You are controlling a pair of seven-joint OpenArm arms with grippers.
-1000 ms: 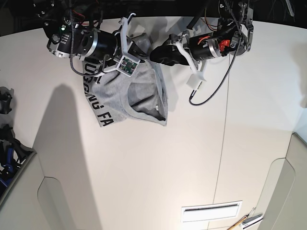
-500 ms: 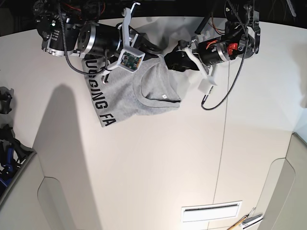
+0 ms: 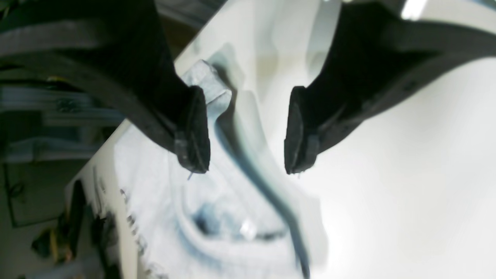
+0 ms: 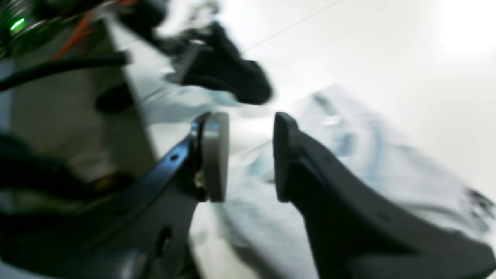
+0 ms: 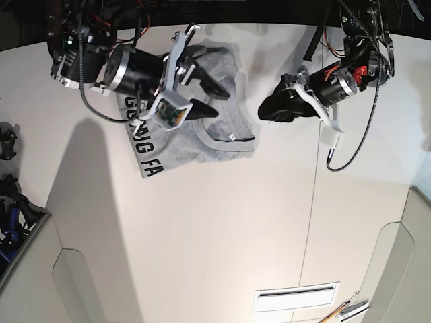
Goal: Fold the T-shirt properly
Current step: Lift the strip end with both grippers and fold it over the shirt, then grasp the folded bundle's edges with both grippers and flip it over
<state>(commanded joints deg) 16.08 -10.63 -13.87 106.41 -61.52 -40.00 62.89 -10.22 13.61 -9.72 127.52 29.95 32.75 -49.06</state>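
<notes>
T-shirt (image 5: pixel 195 124) lies bunched on the white tabletop (image 5: pixel 222 229), upper left of centre in the base view. Ribbed neckline faces up. Black block lettering shows along its left edge, so part of the printed side is turned outward. Right edge doubled over into a thick ridge.

Right tool (image 4: pixel 244 155): jaws apart with a clear gap, nothing between them, cloth visible below and beyond. In the base view this arm sits upper left, poised over the shirt's upper-left portion.

Left tool (image 3: pixel 242 131): released, both jaws spread wide, no fabric pinched. Its wrist view shows the shirt's rolled edge running beneath the gap, with a small peak of cloth close by one finger (image 3: pixel 192 128); cannot tell whether it touches. In the base view this arm sits upper right, just clear of the shirt's right edge.

Judgement: the shirt is a rumpled heap, not a tidy fold, and the task looks far from done.

Risks from here:
- Closing on the doubled ridge would likely catch several layers at once and drag the whole heap instead of one flap.
- With the lettered edge curled, a fold made now could lock in the twist.
- The right arm hangs low over the cloth; sideways travel might snag and skew it.
</notes>
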